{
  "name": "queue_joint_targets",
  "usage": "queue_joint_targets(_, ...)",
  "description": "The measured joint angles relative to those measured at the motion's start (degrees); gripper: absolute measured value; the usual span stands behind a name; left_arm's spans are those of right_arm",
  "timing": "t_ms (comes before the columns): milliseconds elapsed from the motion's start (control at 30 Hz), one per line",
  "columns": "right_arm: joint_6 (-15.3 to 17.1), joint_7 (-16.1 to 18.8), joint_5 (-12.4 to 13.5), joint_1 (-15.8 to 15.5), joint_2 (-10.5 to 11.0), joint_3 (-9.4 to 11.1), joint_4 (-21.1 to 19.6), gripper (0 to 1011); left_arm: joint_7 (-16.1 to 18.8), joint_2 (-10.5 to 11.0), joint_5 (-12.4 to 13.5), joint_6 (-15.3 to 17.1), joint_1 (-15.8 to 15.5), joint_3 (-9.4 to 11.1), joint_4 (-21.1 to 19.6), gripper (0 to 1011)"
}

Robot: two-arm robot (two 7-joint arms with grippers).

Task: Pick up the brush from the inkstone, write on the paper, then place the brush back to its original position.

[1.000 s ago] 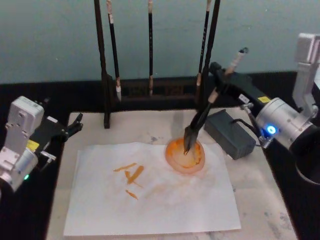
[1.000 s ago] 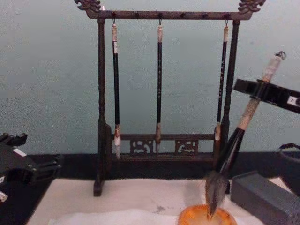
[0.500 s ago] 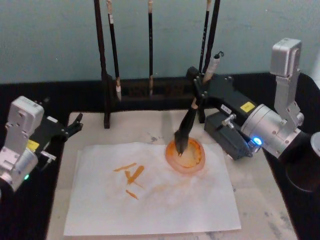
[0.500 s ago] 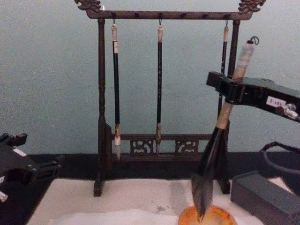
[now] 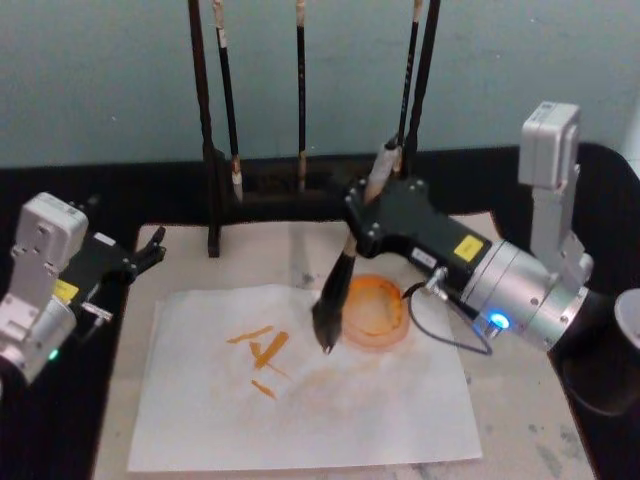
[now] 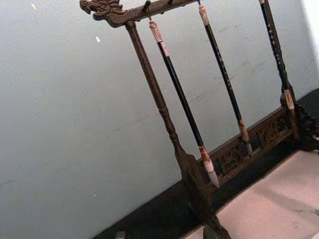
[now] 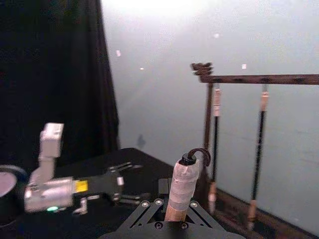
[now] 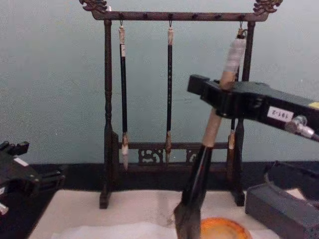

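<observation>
Right gripper (image 5: 366, 212) clamped on the brush (image 5: 341, 275), tuft over the paper (image 5: 300, 410).
Brush: dark wet tuft, black lower shaft, tan upper handle, with white wrap and black loop above the jaws. It is tilted, tip low and toward the robot's left. Tip lies just beside the orange dish (image 5: 375, 312), near the orange strokes (image 5: 262, 350); contact with the sheet cannot be told. Half a second ago the tip sat in the dish; gripper and brush have since shifted left. Left gripper (image 5: 148, 252) parked at the mat's (image 5: 520, 400) left edge, unchanged.

It's a calligraphy desk (brush rack (image 8: 107, 109), smudged mat (image 5: 515, 385)).
</observation>
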Motion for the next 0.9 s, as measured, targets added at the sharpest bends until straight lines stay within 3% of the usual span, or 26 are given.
queue_joint_targets(333,1.49,3.1,-2.26,-1.07,-0.28,-1.62,-2.01,0,0.0,0.0,0.0,0.0,0.0,0.0,0.0,1010)
queue_joint_targets(900,3.4,7.22,-5.33,-1.14,-2.56,-3.41,-0.85,0,0.0,0.0,0.0,0.0,0.0,0.0,0.0,1010)
